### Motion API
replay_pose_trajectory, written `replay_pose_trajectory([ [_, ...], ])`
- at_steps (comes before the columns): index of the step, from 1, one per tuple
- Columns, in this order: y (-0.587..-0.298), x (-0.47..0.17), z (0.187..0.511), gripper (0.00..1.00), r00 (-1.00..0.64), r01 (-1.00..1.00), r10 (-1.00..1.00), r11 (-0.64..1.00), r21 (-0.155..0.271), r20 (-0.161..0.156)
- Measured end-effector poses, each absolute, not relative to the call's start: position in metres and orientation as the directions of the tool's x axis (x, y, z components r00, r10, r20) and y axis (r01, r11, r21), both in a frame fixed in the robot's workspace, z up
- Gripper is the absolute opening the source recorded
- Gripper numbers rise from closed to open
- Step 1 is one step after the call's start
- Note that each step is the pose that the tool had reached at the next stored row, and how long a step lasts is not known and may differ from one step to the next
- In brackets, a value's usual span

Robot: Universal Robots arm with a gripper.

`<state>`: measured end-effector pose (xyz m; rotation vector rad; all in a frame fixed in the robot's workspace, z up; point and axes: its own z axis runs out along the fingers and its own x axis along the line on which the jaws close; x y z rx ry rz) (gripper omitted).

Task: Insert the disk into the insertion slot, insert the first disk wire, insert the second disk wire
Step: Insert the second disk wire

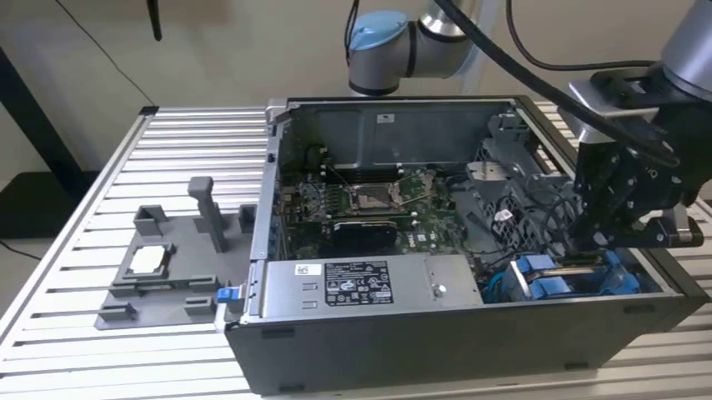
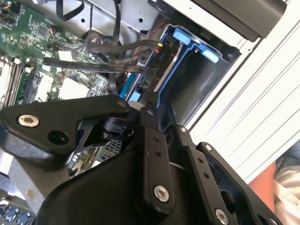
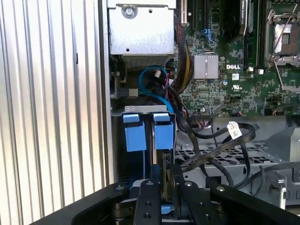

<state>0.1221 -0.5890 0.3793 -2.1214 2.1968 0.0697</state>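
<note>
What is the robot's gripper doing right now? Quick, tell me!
Gripper: down at the insertion slot, fingers close together on the blue edge of the disk.

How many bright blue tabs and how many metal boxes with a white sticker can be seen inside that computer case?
Blue tabs at the insertion slot: 4
Grey metal box with a white sticker: 1
Total: 5
</note>
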Motion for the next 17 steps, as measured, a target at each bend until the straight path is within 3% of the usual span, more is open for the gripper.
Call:
replay_pose_trajectory([
  [10,-0.589,0.122,0.419,0.24,-0.034,-0.999,-0.995,0.036,-0.028,-0.094],
  [17,-0.589,0.122,0.421,0.24,-0.034,-0.999,-0.995,0.036,-0.028,-0.094],
])
